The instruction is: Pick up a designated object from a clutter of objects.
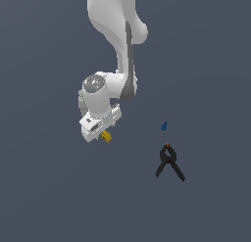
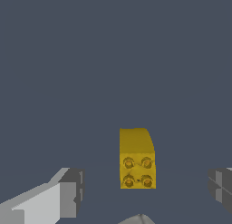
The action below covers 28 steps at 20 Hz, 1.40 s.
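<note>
Gripper (image 2: 145, 191) poised over yellow brick (image 2: 137, 158)

Fingers (image 2: 68, 191) spread wide, straddling the brick without contact, evidently aligned for closing; clamp (image 1: 169, 162) and blue piece (image 1: 164, 126) well apart.

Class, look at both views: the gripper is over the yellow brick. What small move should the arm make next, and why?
Probably lower straight down, then close. In the wrist view the yellow brick sits between the two open fingers, with clear space on each side, so nothing grips it yet. In the exterior view the gripper is right over the brick, well apart from the black clamp.
</note>
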Each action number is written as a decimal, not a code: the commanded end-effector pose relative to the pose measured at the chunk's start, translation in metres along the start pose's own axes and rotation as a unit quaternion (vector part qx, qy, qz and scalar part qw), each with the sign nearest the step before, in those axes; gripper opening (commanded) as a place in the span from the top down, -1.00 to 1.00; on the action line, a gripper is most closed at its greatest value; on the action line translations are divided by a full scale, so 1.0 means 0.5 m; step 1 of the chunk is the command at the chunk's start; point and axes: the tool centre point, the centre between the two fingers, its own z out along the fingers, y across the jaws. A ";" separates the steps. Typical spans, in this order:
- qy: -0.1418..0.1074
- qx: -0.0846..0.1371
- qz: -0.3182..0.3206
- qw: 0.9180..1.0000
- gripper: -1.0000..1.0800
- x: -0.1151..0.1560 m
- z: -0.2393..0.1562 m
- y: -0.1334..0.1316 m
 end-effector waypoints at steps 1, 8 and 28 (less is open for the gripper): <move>0.000 0.000 -0.005 1.000 -0.92 -0.004 0.006 0.000; 0.000 0.000 -0.005 1.000 -0.92 -0.004 0.015 0.000; 0.000 0.000 -0.006 1.000 1.00 -0.005 0.107 -0.001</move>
